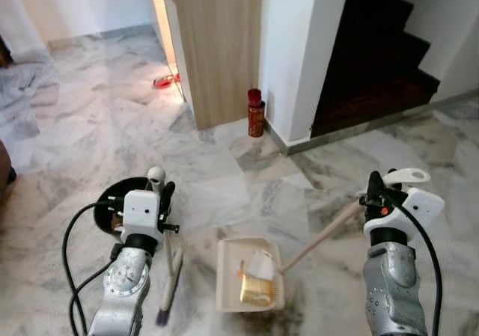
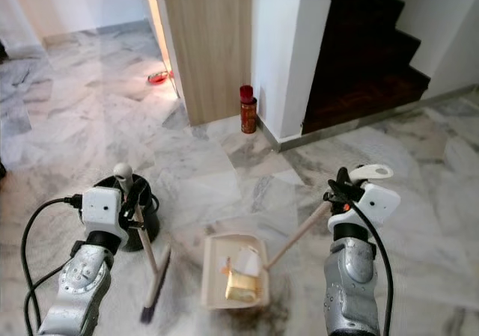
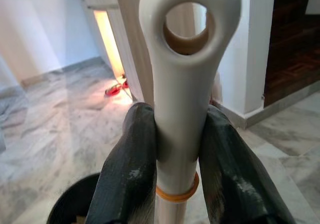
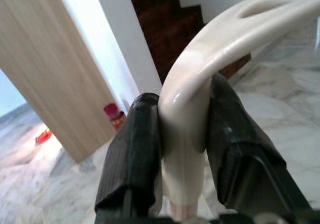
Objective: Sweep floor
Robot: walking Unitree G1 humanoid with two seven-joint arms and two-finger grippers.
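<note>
From my feed: left gripper [image 3: 177, 149] clenched on the cream plastic broom handle w/ hanging hole [image 3: 187, 79], both black fingers [image 3: 131, 169] pressed flat against it. Broom's dark bristle head [image 1: 164, 306] rests on the grey-veined marble floor [image 1: 90, 126], just beside the black round bin [image 2: 146, 216].

Right gripper [image 4: 182, 149] clamped on the curved cream grip of the long-handled dustpan [image 4: 200, 74]. Its shaft [image 1: 318, 239] slants down to the cream rectangular pan tray [image 1: 228, 276], flat on floor between both arms. Tray holds a yellow-brown scrap [image 1: 256, 291] and something white, prob. paper; too small to tell.

Further off: red cylindrical can [image 1: 256, 113] against the light wood panel [image 1: 221, 44], dark staircase [image 1: 382, 44] to the right, small red object [image 1: 163, 81] near the lit doorway.
</note>
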